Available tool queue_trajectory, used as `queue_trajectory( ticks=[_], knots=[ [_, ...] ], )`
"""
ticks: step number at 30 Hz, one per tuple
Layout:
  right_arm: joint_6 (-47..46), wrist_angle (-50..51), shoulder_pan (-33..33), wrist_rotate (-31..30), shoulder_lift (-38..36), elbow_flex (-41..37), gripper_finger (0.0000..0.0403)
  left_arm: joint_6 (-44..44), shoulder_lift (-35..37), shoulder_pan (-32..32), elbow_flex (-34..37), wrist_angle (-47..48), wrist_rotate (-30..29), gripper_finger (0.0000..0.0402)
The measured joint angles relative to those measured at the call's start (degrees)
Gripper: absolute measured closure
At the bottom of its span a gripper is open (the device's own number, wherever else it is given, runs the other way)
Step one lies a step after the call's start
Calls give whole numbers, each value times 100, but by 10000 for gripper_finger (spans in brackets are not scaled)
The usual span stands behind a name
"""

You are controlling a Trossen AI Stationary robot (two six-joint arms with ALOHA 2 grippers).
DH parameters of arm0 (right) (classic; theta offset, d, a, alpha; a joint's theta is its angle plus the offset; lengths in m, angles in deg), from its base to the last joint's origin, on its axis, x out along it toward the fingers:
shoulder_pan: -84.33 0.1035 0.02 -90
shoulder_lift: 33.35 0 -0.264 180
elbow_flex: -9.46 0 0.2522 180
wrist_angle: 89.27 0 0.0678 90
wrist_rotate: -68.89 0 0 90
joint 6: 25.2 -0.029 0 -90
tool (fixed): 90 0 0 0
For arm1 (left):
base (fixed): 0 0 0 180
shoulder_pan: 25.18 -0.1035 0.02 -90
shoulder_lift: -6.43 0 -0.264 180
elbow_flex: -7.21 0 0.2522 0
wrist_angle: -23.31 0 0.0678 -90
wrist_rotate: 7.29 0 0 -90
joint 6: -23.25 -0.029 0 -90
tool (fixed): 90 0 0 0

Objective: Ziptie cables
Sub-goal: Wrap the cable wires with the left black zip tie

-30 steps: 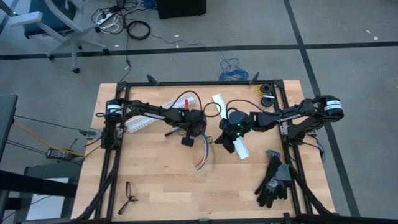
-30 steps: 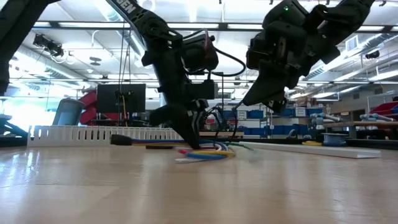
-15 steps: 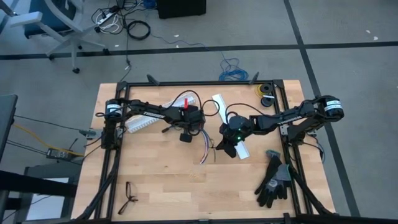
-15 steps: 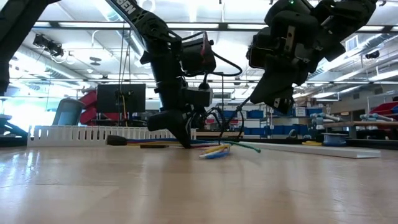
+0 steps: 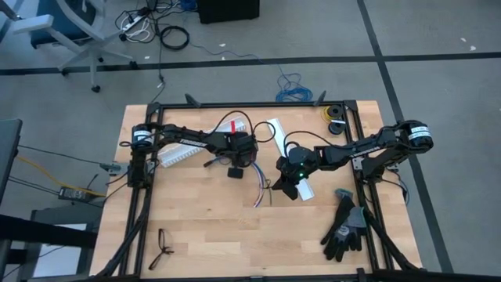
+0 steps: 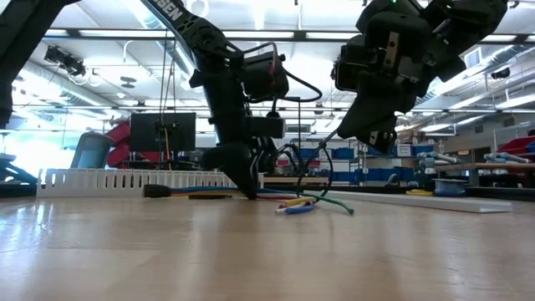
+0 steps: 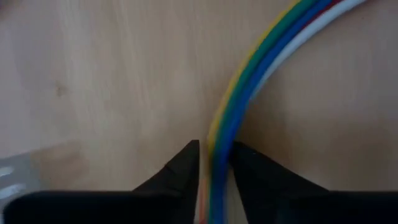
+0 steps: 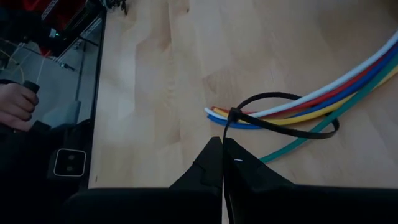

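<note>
Right gripper (image 8: 222, 144), pressed together on the ziptie tail (image 8: 225, 127), hangs above the cables (image 8: 311, 102); I see the loop already round them. Left gripper (image 7: 214, 152) straddles their length, slightly parted.

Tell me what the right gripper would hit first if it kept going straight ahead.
Probably the zip tie looped around the cables; its tail already runs between the right gripper fingers. Depth is unclear.
</note>
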Motion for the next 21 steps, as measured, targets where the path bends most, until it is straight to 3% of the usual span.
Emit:
queue_trajectory(
  ticks=[7,14,21],
  knots=[
    [75,-2,-67,-84,0,0,403,68,53,8,7,-38,235,249],
    [129,-1,-156,-210,-2,0,403,57,379,35,25,-322,1233,244],
    [166,103,-167,-404,-2,0,403,55,493,24,40,-849,1643,244]
  ],
)
